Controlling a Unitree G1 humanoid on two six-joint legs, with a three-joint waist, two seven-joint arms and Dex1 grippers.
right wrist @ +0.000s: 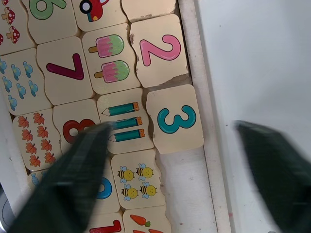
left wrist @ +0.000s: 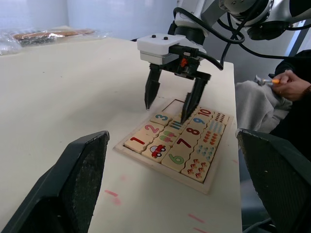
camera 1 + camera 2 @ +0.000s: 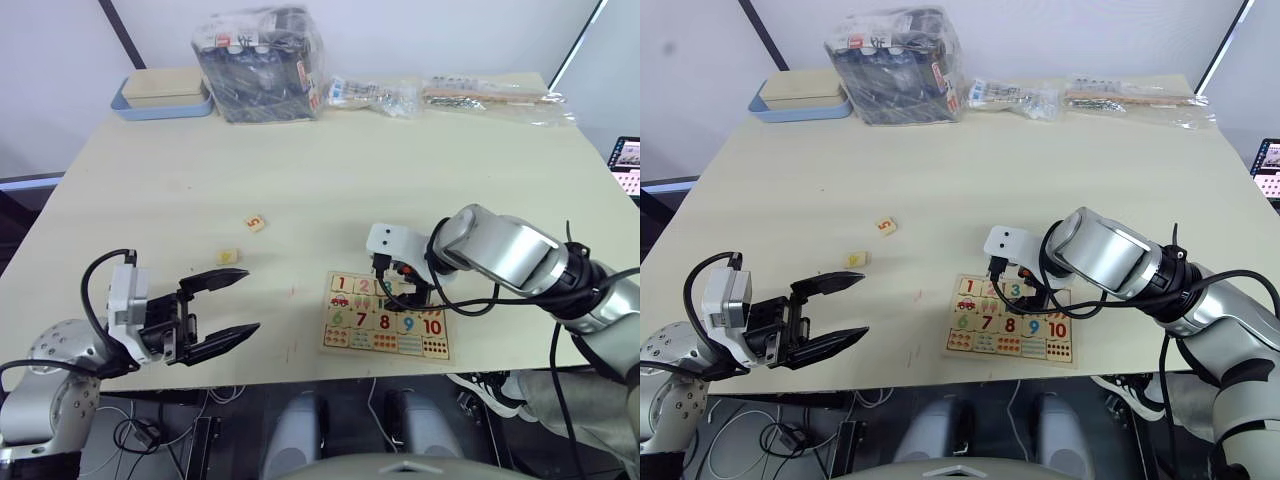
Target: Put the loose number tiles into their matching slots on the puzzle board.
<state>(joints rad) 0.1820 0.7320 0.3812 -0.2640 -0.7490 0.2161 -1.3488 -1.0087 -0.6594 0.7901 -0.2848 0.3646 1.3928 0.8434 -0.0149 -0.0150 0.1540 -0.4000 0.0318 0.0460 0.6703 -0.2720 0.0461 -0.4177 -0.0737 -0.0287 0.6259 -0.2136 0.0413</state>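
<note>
Across the pale counter [image 3: 300,170] I see my left gripper [image 3: 236,306] wide and empty, two tiles [image 3: 228,256] loose beside it, and my right gripper [image 2: 170,104] spread over the board [image 3: 388,316], where 1–3 sit and 4–5 slots wait.

The pale-wood puzzle board [image 3: 388,329] is laid flat near the surface's front edge, with tiles 1, 2 and 3 [image 1: 176,119] seated in its top row. Beyond them, empty slots [image 1: 187,194] are seen. Two loose tiles, a 5 [image 3: 255,222] and another [image 3: 228,256], are lying apart to its left.
</note>
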